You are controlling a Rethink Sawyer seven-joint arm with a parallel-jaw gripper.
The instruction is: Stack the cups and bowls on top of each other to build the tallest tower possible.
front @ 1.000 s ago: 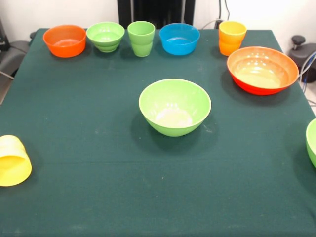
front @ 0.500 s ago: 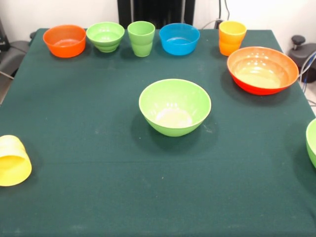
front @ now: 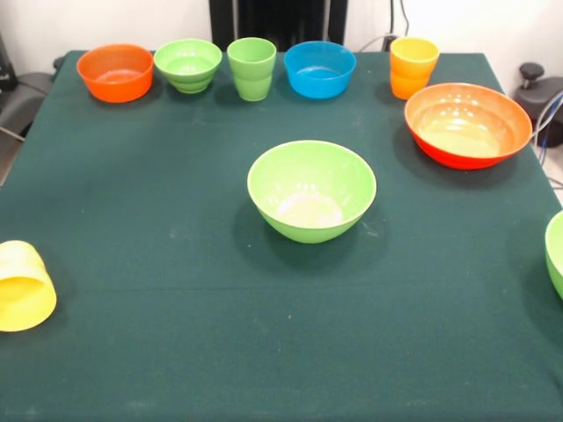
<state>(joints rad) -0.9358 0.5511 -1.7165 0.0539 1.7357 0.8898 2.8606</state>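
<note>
A large light green bowl (front: 311, 190) stands upright in the middle of the table. Along the far edge stand a small orange bowl (front: 115, 72), a small light green bowl (front: 188, 64), a light green cup (front: 252, 68), a small blue bowl (front: 319, 69) and an orange-yellow cup (front: 413, 66). A large orange-red bowl (front: 467, 124) sits at the right. A yellow cup (front: 23, 287) lies on its side at the left edge. Another light green bowl (front: 555, 251) is cut off by the right edge. The gripper does not show.
The table wears a dark green cloth (front: 176, 264). The dark pedestal (front: 277, 19) stands behind the far edge. Cables and dark gear (front: 541, 92) lie off the table at the right.
</note>
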